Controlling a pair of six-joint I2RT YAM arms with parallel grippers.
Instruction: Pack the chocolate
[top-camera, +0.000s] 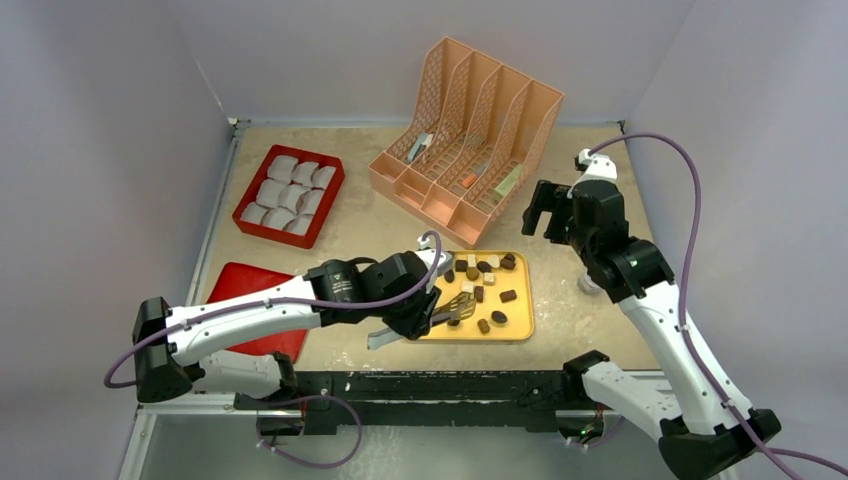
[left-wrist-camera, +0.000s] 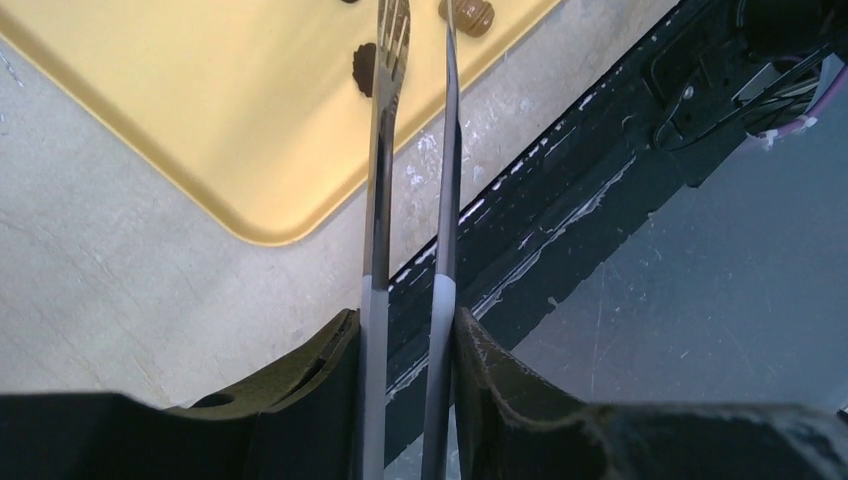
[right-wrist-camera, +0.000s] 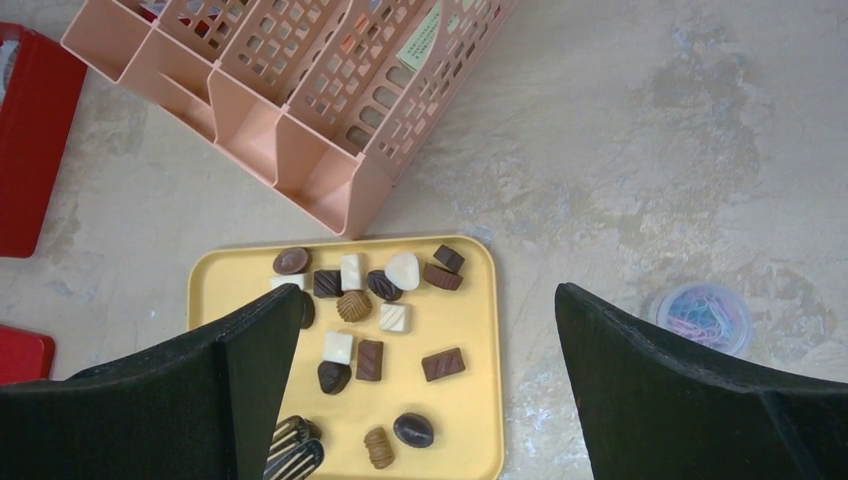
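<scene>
left fingers (left-wrist-camera: 320, 375) clamped on metal tongs (left-wrist-camera: 378, 200), tips low over the yellow tray (top-camera: 516, 320). chocolate (right-wrist-camera: 442, 364) lies loose on that tray on the bench (top-camera: 350, 230). right fingers (right-wrist-camera: 660, 380) spread wide, empty, raised above the bench.

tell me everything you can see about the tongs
The tongs are silvery metal: two long thin arms ending in slotted, fork-like tips. The left gripper clamps both arms between its fingers, squeezing them close with a narrow gap between them. They reach over the near left corner of the yellow tray, one tip beside a dark chocolate, the other by a caramel-brown chocolate. Nothing shows between the arms. Whether the tips touch the tray cannot be told.
</scene>
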